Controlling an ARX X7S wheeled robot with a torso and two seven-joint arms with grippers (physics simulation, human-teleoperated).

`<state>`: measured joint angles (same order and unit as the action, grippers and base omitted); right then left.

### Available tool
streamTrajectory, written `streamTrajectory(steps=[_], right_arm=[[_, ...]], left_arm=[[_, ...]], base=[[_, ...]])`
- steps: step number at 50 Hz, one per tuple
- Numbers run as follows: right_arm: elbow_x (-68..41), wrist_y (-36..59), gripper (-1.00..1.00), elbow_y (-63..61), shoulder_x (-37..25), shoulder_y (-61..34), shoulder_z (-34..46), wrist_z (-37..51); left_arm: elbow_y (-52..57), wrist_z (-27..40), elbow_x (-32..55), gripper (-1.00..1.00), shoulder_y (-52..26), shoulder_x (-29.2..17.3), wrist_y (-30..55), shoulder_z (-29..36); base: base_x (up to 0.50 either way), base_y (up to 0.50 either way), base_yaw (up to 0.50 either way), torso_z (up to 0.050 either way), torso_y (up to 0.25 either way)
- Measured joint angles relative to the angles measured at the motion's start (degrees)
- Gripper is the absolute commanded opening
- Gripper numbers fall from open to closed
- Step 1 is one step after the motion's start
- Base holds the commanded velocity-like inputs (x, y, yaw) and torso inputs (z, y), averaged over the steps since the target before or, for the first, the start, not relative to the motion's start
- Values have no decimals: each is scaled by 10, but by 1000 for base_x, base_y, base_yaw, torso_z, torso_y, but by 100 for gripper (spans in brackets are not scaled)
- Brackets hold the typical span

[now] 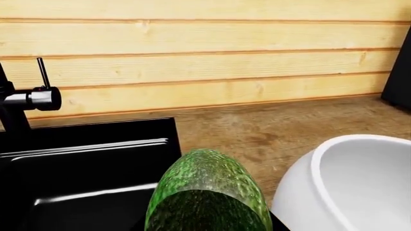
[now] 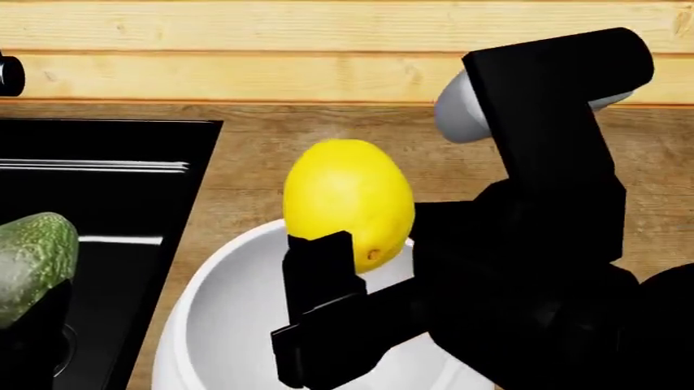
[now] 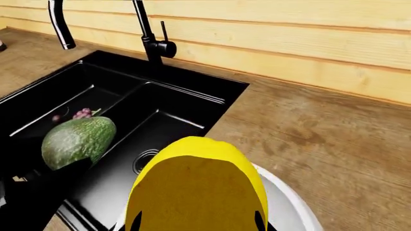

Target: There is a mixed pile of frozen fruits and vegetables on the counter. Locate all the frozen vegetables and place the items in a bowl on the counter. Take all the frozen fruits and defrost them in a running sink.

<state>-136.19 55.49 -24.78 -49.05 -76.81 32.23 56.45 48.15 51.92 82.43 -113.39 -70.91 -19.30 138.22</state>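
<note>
Pale plank wall behind wood-grain counter. Black double-basin sink at 9 o'clock in head view, white bowl at 6. Right gripper fingers pinch the lemon, held above bowl rim. Left gripper carries the avocado over sink's near basin; finger state can't tell. Grape bunch lies in far basin, just past avocado. Faucet at sink's back edge.

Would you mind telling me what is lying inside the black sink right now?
In the sink's far basin, a purple grape bunch lies partly hidden behind the avocado. The near basin shows only a ringed drain; the rest is covered.
</note>
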Motion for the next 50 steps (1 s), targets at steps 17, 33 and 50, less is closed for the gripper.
streamTrajectory(steps=[17,33,50], right_arm=[[18,5,-100,23,39,6,42,0],[55,8,-100,52,59,13,65,0],[64,4,100,47,54,5,60,6]], left_arm=[[-1,-5,1,-100,2,-3,4,-7],[-7,-9,-4,-100,16,-3,0,-11],[-8,-8,-11,-100,27,-6,1,-14]], base=[[0,0,0,0,0],[0,0,0,0,1],[0,0,0,0,0]])
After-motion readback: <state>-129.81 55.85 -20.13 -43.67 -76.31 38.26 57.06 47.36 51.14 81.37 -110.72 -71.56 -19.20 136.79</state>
